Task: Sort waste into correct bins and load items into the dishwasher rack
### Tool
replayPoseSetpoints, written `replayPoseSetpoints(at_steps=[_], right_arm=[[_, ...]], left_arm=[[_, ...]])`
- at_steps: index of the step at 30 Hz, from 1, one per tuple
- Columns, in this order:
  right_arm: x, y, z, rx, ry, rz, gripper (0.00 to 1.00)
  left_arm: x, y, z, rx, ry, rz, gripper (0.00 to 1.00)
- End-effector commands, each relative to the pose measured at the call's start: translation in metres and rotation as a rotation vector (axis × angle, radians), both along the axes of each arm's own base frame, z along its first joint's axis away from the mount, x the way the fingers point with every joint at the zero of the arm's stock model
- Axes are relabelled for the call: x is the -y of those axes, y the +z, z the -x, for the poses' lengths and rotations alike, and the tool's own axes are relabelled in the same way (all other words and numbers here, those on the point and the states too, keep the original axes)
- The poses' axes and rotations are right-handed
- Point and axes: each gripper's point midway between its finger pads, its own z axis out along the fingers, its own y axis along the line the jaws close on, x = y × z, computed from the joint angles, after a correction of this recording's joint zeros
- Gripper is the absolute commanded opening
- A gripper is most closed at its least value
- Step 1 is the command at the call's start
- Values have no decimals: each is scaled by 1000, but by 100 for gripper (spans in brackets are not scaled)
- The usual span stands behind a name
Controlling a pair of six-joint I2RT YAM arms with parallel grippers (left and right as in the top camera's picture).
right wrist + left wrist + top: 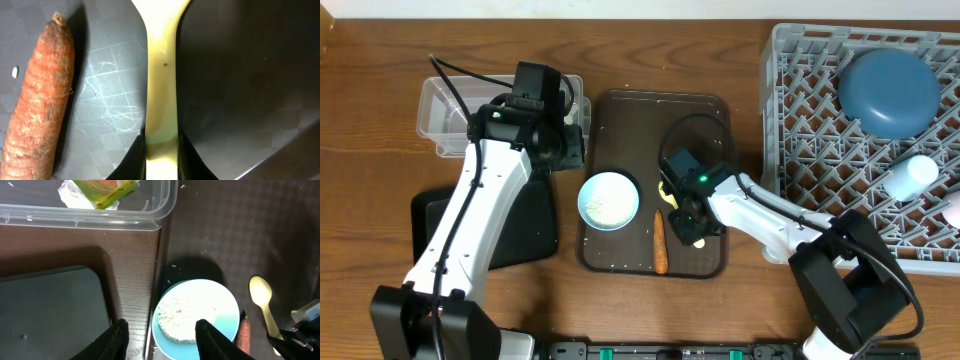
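Observation:
My right gripper (pixel 161 155) is shut on the handle of the pale yellow spoon (pixel 161 75), which lies flat on the dark brown serving tray (pixel 620 110). The orange carrot (pixel 37 100) lies just left of it, with one rice grain (pixel 14 72) beside it. The light blue bowl (pixel 197 317), holding rice, sits at the tray's left edge. My left gripper (pixel 161 337) hovers open over the bowl's left rim, holding nothing. The yellow-green wrapper (pixel 102 190) and white tissue lie in the clear tub (pixel 100 220). The black tray (pixel 50 310) sits left of the bowl.
The grey dishwasher rack (pixel 800 120) fills the right side, holding the dark blue plate (pixel 888 90) upside down and a pale cup (pixel 910 177). In the overhead view, the left arm crosses over the black tray (pixel 520 225).

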Motion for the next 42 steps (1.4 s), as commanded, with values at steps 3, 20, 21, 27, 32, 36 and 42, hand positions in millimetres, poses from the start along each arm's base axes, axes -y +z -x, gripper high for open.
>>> replayPoseSetpoints(at_steps=[3, 20, 21, 27, 32, 36, 42], right_arm=[[0, -9, 7, -35, -28, 19, 1], [-11, 9, 2, -34, -63, -86, 1], [-10, 9, 0, -30, -66, -90, 1], [-25, 12, 11, -88, -29, -170, 1], [-38, 14, 19, -105, 4, -206, 1], [-39, 13, 22, -105, 14, -199, 6], [-37, 12, 21, -100, 13, -189, 7]], left_arm=[[-3, -2, 2, -4, -2, -13, 46], [-3, -2, 2, -4, -2, -13, 46], [-3, -2, 2, -4, -2, -13, 46], [-3, -2, 2, -4, -2, -13, 46], [-3, -2, 2, -4, -2, -13, 46], [-3, -2, 2, -4, -2, -13, 46], [-3, -2, 2, -4, -2, -13, 46]])
